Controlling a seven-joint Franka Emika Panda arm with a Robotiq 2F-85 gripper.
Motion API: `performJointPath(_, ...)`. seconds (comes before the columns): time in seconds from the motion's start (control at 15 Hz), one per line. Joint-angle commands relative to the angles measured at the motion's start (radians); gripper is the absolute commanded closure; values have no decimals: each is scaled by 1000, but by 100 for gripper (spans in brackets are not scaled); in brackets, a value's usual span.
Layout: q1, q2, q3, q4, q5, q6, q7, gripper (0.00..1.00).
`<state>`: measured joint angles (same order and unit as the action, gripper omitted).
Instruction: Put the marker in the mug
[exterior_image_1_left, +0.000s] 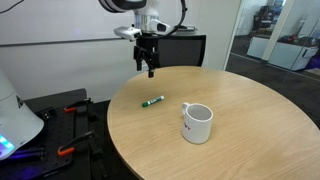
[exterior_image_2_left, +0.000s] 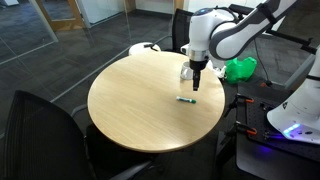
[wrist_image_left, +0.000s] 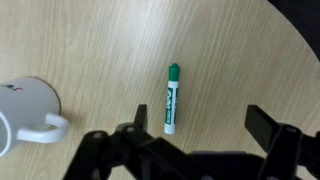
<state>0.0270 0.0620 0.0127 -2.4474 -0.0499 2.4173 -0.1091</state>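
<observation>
The green marker (exterior_image_1_left: 152, 101) lies flat on the round wooden table (exterior_image_1_left: 250, 110), its green end toward the table edge. It also shows in an exterior view (exterior_image_2_left: 187, 100) and in the wrist view (wrist_image_left: 171, 98). The white mug (exterior_image_1_left: 197, 123) stands upright a short way from it, handle sideways; in the wrist view it sits at the left edge (wrist_image_left: 25, 105). My gripper (exterior_image_1_left: 151, 72) hangs open and empty above the table, over the marker. In the wrist view its two fingers (wrist_image_left: 200, 125) spread wide, the marker just off the left finger.
A black chair (exterior_image_2_left: 40, 120) stands at the table's near side. A green bag (exterior_image_2_left: 240, 68) lies on the floor beyond the table. A black bench with tools (exterior_image_1_left: 60, 115) stands beside the table. The table edge (wrist_image_left: 290, 30) curves close to the marker.
</observation>
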Motion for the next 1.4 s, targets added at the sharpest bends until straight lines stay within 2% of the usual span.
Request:
performJointPath(0.0, 2, 115, 15, 57, 45, 37, 12, 0)
performJointPath(0.67, -15, 323, 18, 114, 66, 228, 15, 0)
performJointPath(1.33, -15, 425, -5, 156, 51, 334, 49, 0)
